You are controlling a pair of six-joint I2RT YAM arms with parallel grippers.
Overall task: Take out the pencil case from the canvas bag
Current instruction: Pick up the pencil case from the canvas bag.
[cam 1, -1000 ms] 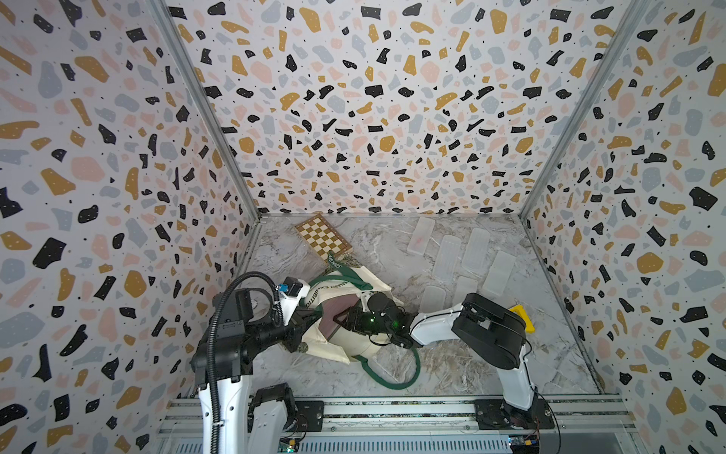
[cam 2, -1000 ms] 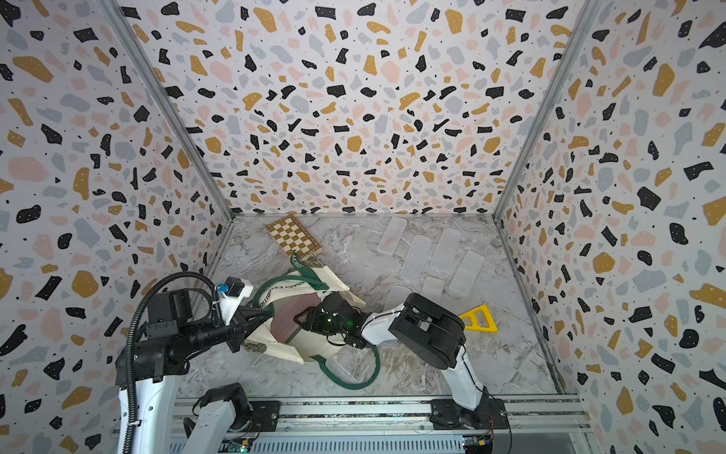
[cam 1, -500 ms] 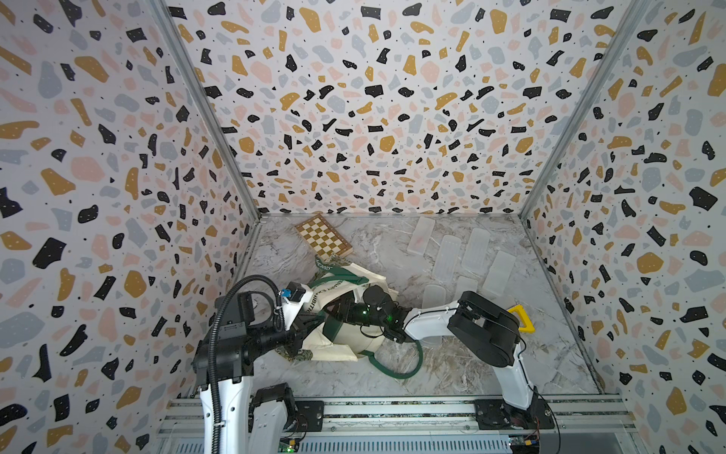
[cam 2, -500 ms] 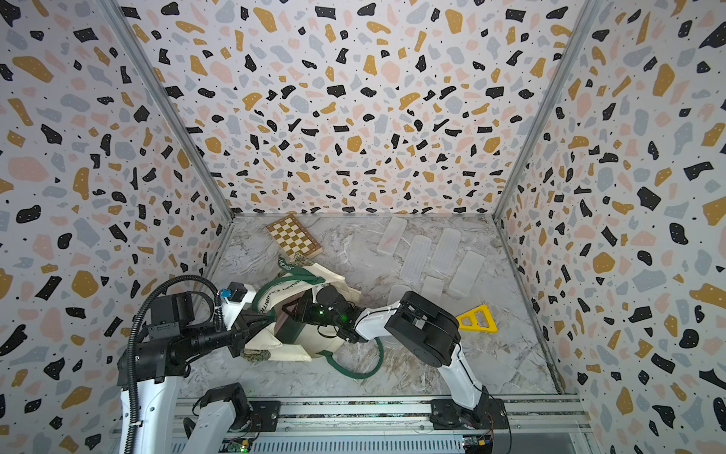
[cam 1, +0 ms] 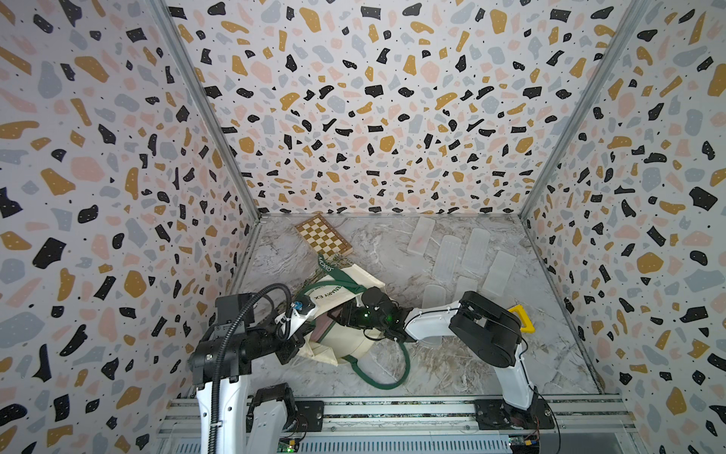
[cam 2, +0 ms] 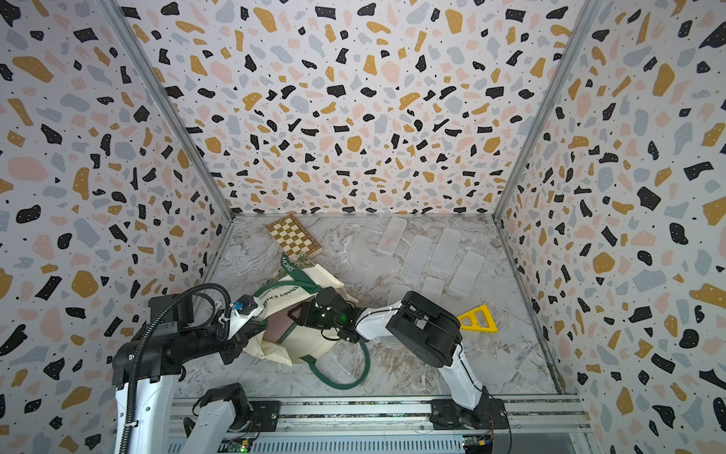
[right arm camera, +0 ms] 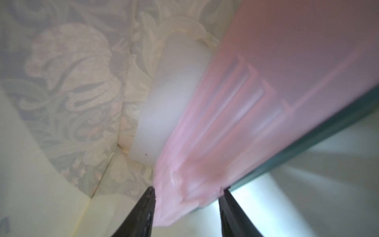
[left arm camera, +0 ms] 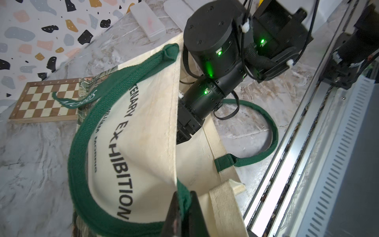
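The cream canvas bag (cam 1: 349, 342) (cam 2: 310, 346) (left arm camera: 147, 133) lies on its side on the marble table, its mouth toward the right arm. My left gripper (left arm camera: 183, 197) (cam 1: 300, 340) is shut on the dark green strap (left arm camera: 184, 191) at the bag's rim and holds the mouth up. My right gripper (right arm camera: 187, 192) (cam 1: 343, 314) reaches inside the bag. Its two fingers are half open around the end of the pink pencil case (right arm camera: 256, 92). In both top views the case shows as a dull pink slab (cam 1: 324, 328) (cam 2: 279, 326) in the mouth.
A wooden chessboard (cam 1: 323, 238) lies behind the bag at the back left. Several translucent flat cases (cam 1: 448, 255) lie at the back right, and a yellow triangle (cam 1: 520, 318) sits behind the right arm. The other green handle loop (cam 1: 393, 377) trails toward the front rail (cam 1: 393, 408).
My right gripper has barely moved, and the bag has moved slightly. The left gripper has kept its hold on the strap.
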